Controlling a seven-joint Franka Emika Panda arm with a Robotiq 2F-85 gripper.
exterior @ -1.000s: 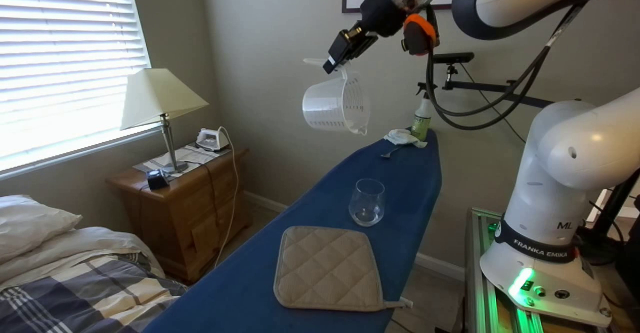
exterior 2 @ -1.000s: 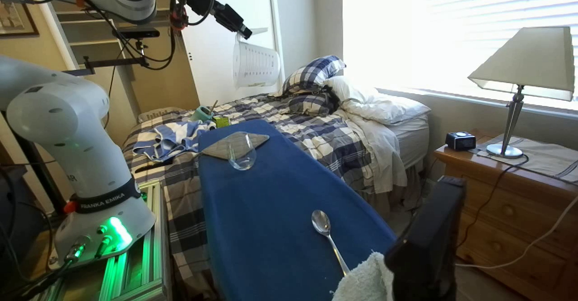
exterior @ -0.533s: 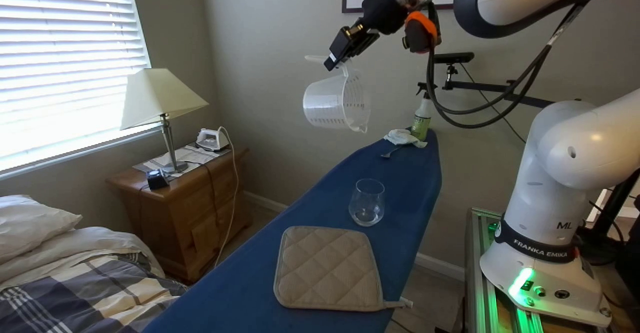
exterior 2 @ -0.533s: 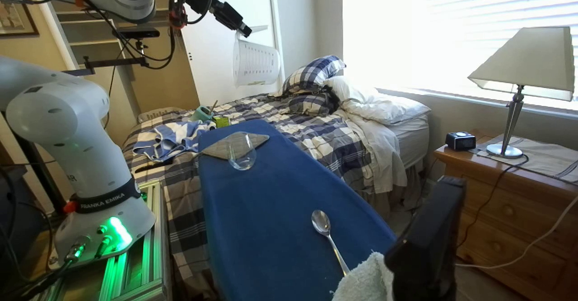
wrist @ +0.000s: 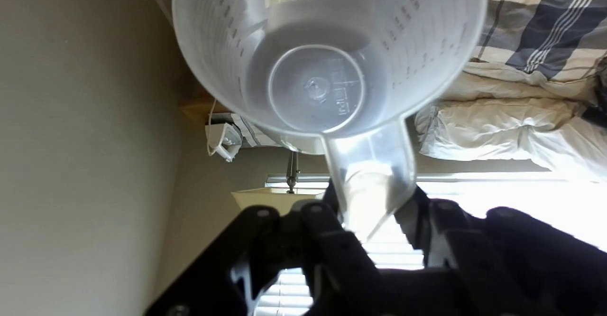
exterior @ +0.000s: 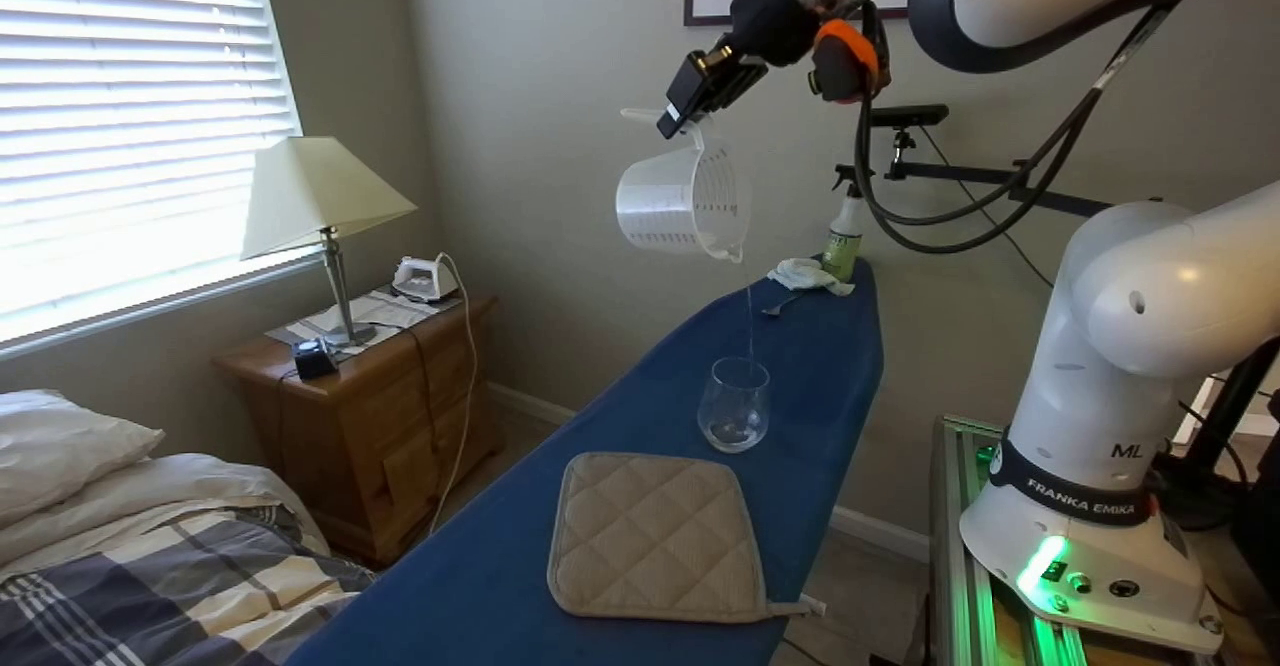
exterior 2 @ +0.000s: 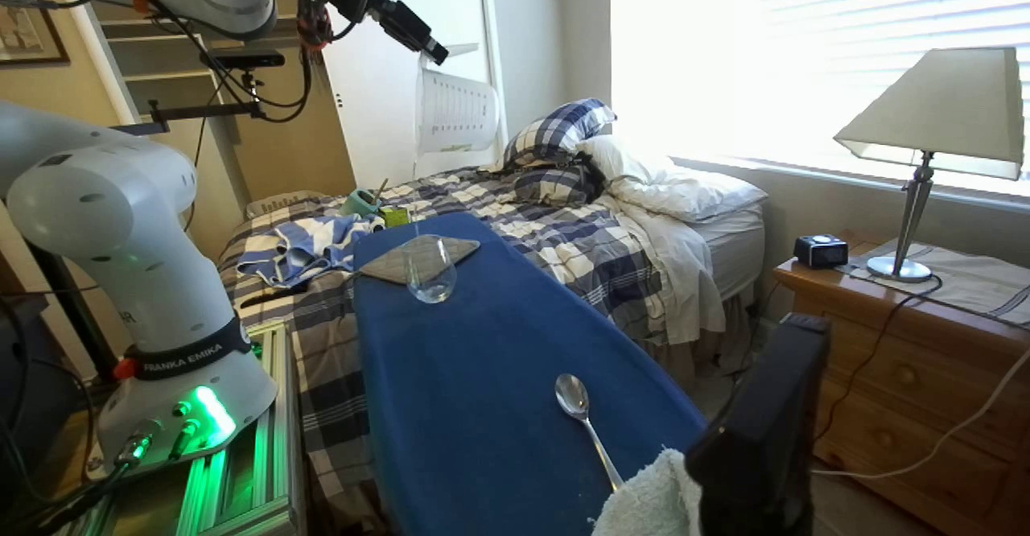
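Pour underway, I'd say: a faint, thin stream (exterior: 751,321) runs from the spout (exterior: 735,254) of the jug (exterior: 657,208) down to the glass (exterior: 735,408), visible in both exterior views. Gripper (exterior: 672,124) is clamped on the jug's handle (wrist: 370,178), w/ the jug tipped approx. on its side well above the glass, open end toward the robot base (exterior: 1110,556), which stands off to one side of the glass. Stream looks a bit off-ctr, nearer the base side of the glass, so IMO best fix = a small, slow shift of the jug away from the base until it drops mid-glass. Tilt in tiny steps only; too fast & the stream may arc past the glass or splash, b/c the fall is long. Bringing the spout closer above the glass w/o touching would prob. cut splash. No wrist jerks: thin plastic handle may flex or twist as wt. shifts. Level in the glass is hard to read, ditto amt. left in jug, so watch closely & level the jug early, well before it brims. Pot holder (exterior: 655,536) lies just beside the glass, spoon (exterior 2: 573,397) well apart on its opp. side, all on the ironing board (exterior: 830,356).
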